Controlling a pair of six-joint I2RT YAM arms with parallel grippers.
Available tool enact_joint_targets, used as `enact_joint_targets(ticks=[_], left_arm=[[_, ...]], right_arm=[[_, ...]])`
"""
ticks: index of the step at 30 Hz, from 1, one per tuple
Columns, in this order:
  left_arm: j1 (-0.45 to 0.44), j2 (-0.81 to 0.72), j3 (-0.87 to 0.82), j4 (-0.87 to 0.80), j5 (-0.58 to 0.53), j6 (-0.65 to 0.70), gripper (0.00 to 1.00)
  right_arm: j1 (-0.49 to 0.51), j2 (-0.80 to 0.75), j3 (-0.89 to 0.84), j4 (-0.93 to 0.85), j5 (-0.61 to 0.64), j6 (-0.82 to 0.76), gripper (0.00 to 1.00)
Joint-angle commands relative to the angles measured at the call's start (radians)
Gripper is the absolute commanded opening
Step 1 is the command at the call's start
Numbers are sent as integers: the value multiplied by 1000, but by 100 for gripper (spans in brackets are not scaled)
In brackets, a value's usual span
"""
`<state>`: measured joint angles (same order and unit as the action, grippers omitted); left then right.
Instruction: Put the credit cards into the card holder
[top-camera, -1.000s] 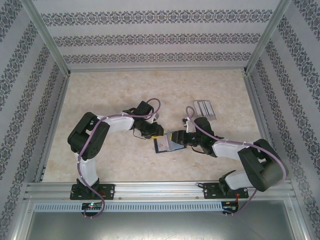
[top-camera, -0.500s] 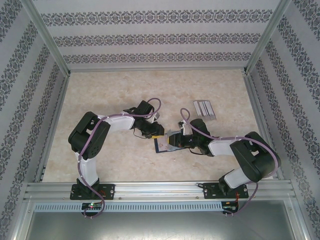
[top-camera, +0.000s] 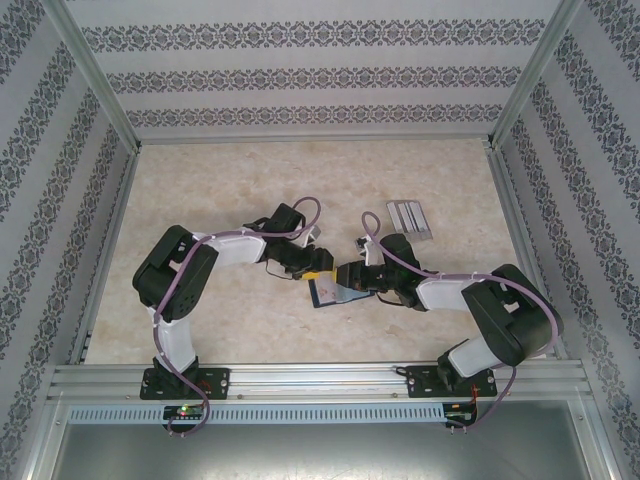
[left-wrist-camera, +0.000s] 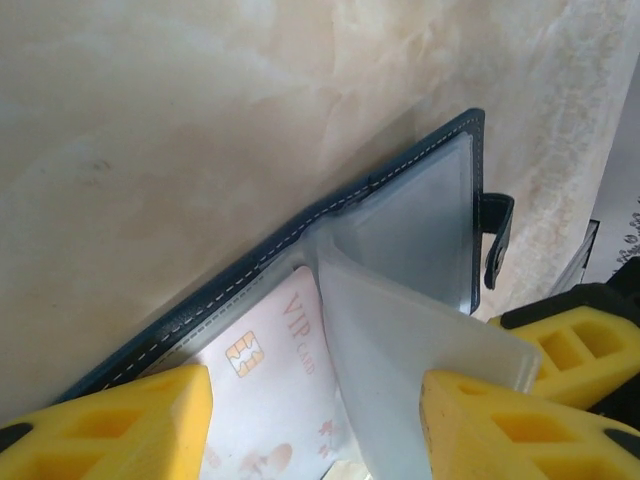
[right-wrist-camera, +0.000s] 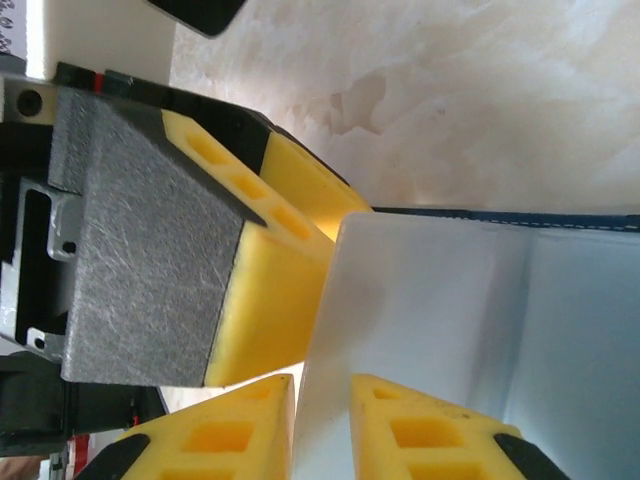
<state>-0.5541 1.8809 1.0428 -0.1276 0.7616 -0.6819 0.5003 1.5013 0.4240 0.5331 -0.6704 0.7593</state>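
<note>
- The holder (top-camera: 332, 291) lies open and flat on the table (top-camera: 220, 190), midway between the two arms. Both can reach into it there, each from its own side.
- The right gripper (right-wrist-camera: 322, 382) is part open at a clear sleeve (right-wrist-camera: 420, 290) of the holder, with the thin leaf running between its yellow fingers. The leaf is lifted off the pages beneath, probably to keep the pocket under it uncovered.
- The left gripper (left-wrist-camera: 315, 385) has its jaws well apart and grips nothing. The raised sleeve stands between its fingers, nearer the right-hand one. My guess is that it has nothing left to carry and is spread to clear the leaf.
- One card (left-wrist-camera: 270, 370), pale with a gold chip and "VIP" lettering, lies inside a pocket of the holder, just under the lifted sleeve and between the left fingers. It looks seated rather than loose.
- The tab (left-wrist-camera: 497, 240) hangs free off the far edge of the navy cover, so the holder is unfastened.
- The rack (top-camera: 410, 217) sits apart, beyond the right arm, and neither gripper touches it.
- I cannot tell whether more cards remain to be loaded.
</note>
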Motion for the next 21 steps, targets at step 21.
enact_joint_targets(ticks=[21], left_arm=[[32,30,-5,62,14,-49,40]], right_arm=[[-12,31,13,25,-24,-4,15]])
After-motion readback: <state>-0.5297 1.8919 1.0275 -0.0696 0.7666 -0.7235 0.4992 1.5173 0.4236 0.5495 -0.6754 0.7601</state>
